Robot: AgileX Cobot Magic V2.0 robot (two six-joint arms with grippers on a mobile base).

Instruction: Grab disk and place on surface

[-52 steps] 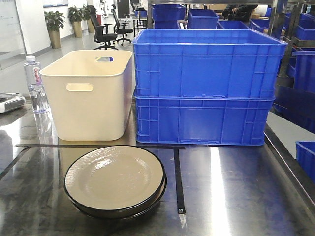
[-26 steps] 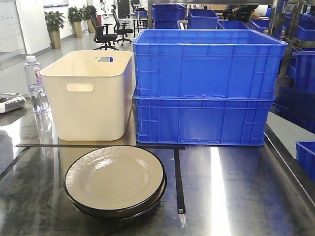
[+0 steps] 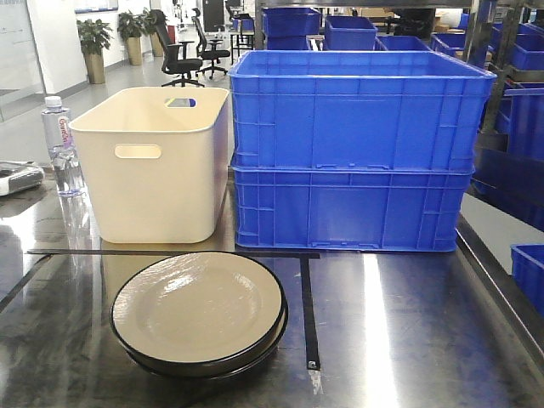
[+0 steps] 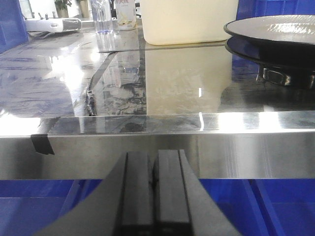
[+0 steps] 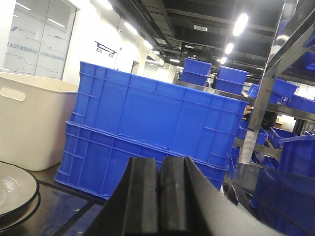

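Note:
A cream disk with a black rim (image 3: 197, 307) lies on top of another dark-rimmed disk on the glossy metal surface (image 3: 408, 323), near its front left. The same stack shows at the upper right of the left wrist view (image 4: 275, 30) and at the lower left of the right wrist view (image 5: 15, 191). My left gripper (image 4: 153, 162) is shut and empty, in front of the table's front edge. Over the table to the right of the disks, my right gripper (image 5: 158, 169) is shut with nothing in it. Neither gripper shows in the front view.
A cream tub (image 3: 157, 161) and two stacked blue crates (image 3: 357, 153) stand behind the disks. A water bottle (image 3: 59, 144) and a grey device (image 3: 19, 177) sit at the left. Black tape lines (image 3: 308, 306) cross the table. More blue crates (image 3: 527, 272) lie off the right edge.

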